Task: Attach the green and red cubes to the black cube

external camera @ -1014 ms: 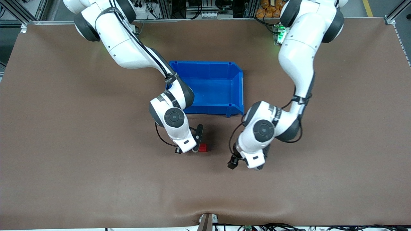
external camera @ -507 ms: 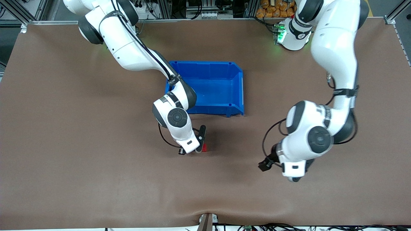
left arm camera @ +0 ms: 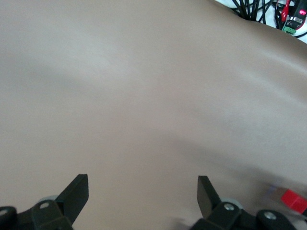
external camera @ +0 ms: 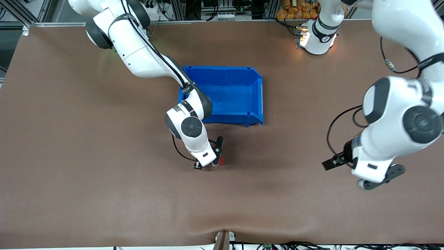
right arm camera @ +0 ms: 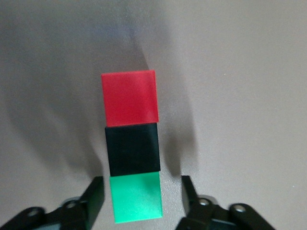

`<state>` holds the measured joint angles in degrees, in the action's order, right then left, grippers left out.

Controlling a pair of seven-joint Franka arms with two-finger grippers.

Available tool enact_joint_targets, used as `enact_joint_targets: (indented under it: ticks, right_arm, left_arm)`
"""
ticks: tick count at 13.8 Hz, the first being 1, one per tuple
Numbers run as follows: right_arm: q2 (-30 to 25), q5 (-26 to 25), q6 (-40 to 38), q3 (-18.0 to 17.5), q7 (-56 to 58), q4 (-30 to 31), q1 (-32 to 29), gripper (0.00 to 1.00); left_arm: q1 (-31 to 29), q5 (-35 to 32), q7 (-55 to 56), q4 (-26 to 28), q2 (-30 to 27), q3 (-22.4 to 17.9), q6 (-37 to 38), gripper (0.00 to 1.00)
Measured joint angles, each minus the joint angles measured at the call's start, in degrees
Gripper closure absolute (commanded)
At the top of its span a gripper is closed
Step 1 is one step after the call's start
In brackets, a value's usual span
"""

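Green cube point(right arm camera: 136, 197), black cube point(right arm camera: 133, 149) and red cube point(right arm camera: 130, 97) touch in a row; right gripper point(right arm camera: 139, 199) open around green. Left gripper point(left arm camera: 142, 195) open over bare table point(left arm camera: 144, 96).

Green cube point(right arm camera: 137, 197) and black cube point(right arm camera: 133, 149): hidden in the front view under the right gripper point(external camera: 215, 151); seen only between its fingers in the right wrist view.
Red cube point(external camera: 221, 160): only a sliver is shown beside that gripper in the front view.
Blue bin point(external camera: 242, 91): one corner is covered by the right arm.
Left gripper point(left arm camera: 143, 194): finger bases are cut off by the picture's edge.
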<state>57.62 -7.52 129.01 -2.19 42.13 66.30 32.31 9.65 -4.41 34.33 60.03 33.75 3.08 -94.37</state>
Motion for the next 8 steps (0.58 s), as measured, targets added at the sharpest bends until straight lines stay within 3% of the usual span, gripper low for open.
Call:
enact_joint_targets:
  ticks: [3, 8]
  right_arm:
    - [0.1, 0.0, 0.1, 0.1, 0.0, 0.0, 0.0, 0.0]
    - [-0.7, 0.0, -0.6, 0.7, -0.3, -0.7, -0.3, 0.0]
  left_arm:
    - [-3.6, -0.1, -8.1, 0.0, -5.3, 0.0, 4.5, 0.0]
    - [-9.5, 1.9, -10.7, 0.1, -10.6, 0.2, 8.2, 0.0]
